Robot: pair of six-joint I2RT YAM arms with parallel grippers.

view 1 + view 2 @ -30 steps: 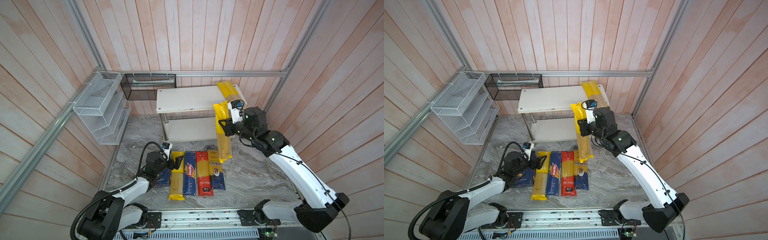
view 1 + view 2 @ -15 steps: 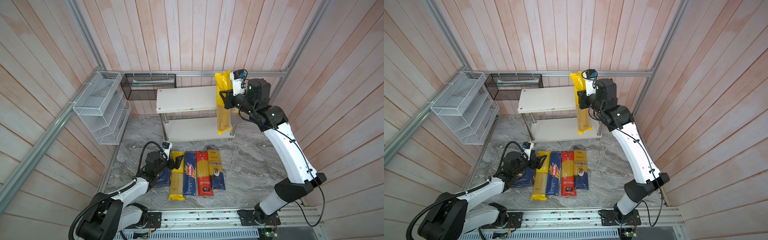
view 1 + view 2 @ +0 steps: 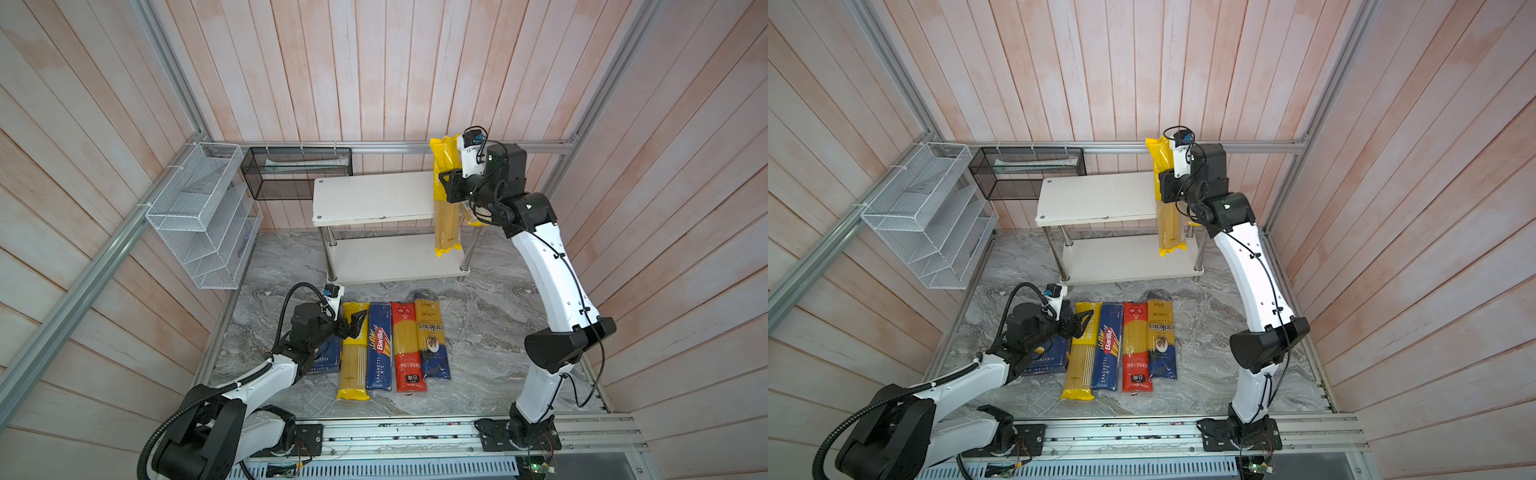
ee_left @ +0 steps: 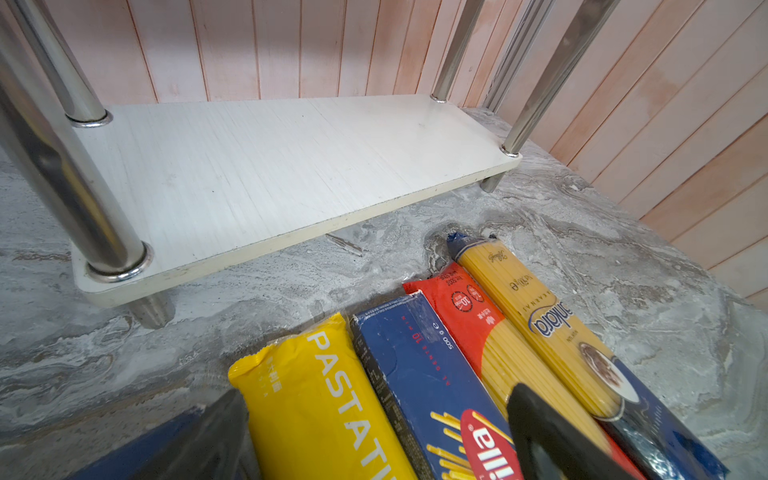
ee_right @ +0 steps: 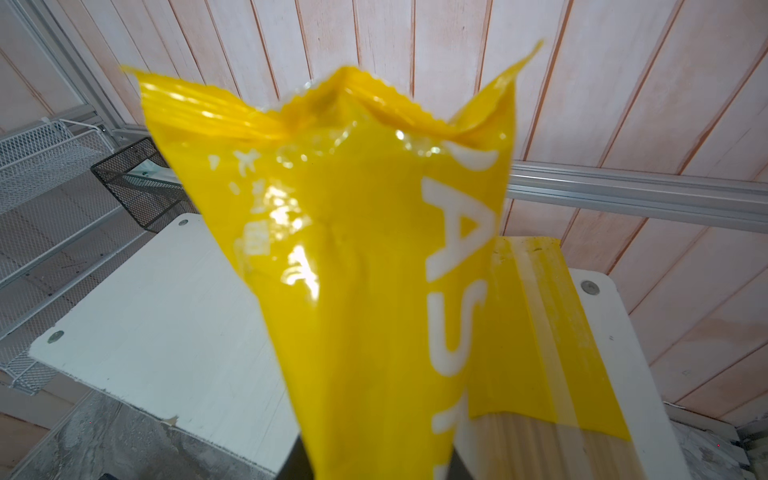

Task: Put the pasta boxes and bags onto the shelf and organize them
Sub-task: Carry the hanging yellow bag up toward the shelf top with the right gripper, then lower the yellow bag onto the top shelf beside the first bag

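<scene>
My right gripper [image 3: 451, 187] [image 3: 1169, 187] [image 5: 374, 467] is shut on a yellow-ended bag [image 3: 446, 216] [image 3: 1170, 220] [image 5: 365, 270]. The bag hangs upright in front of the right end of the shelf [image 3: 374, 199] [image 3: 1096, 199] [image 5: 166, 316]. Another yellow-ended bag [image 5: 536, 332] lies on the top board's right end. On the floor lie the wide box [image 3: 328, 361], a yellow bag [image 3: 353, 365] [image 4: 328, 407], the narrow box [image 3: 379, 353] [image 4: 419, 374], a red bag [image 3: 408, 349] and a beige-and-navy bag [image 3: 432, 340]. My left gripper [image 3: 355, 326] [image 4: 374, 449] hovers open over the yellow bag's far end.
A white wire mesh rack [image 3: 199, 216] hangs on the left wall. A black mesh basket [image 3: 297, 172] sits behind the shelf's left end. The lower board [image 4: 270, 166] of the shelf is bare. An aluminium rail [image 3: 415, 432] runs along the front edge.
My right arm has lifted the yellow-ended bag from above the floor row up and back to the shelf's right end. The left arm has not moved.
</scene>
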